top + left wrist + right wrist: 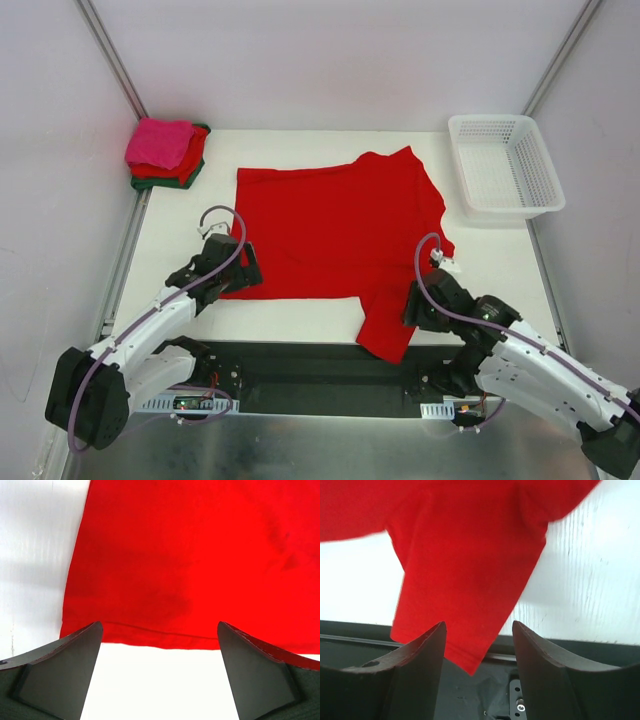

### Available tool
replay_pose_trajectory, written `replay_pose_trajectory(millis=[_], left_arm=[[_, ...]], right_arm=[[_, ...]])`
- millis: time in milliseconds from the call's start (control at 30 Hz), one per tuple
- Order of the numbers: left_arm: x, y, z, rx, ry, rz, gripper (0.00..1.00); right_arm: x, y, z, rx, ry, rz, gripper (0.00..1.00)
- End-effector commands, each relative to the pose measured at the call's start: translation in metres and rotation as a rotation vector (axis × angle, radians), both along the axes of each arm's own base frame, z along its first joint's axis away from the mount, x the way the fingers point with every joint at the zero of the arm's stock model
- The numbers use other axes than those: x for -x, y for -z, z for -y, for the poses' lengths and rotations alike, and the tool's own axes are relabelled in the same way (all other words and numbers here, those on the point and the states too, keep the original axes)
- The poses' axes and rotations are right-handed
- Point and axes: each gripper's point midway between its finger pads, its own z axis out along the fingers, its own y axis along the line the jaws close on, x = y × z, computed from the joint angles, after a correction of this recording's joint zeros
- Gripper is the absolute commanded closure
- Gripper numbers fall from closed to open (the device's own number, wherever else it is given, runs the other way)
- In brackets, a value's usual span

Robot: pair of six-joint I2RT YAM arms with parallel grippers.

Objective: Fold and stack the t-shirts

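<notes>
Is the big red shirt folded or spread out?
Spread out: the red shirt lies open across the table, one sleeve draped past its near edge.

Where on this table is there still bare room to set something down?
Bare table shows between the red shirt and the basket, and in a narrow strip along the shirt's near hem. The middle is covered by that shirt; the far left corner holds the folded stack.
</notes>
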Motion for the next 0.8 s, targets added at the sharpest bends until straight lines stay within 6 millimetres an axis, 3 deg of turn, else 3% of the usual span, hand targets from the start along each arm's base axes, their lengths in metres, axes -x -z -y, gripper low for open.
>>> replay_pose_trajectory(millis=[0, 300, 767], left_arm=[[0.002, -0.002, -0.001, 0.021, -0.025, -0.028, 0.01], [-0.005, 0.000, -0.036, 0.046, -0.126, -0.044, 0.01], [0.001, 0.014, -0.043, 0.014, -0.149, -0.099, 0.01]], right_arm=[[0.022, 0.020, 0.006, -0.004, 0.074, -0.051, 0.41], [0.042, 0.032, -0.012, -0.003, 0.044, -0.061, 0.40], [0.064, 0.027, -0.031, 0.067, -0.007, -0.045, 0.37]])
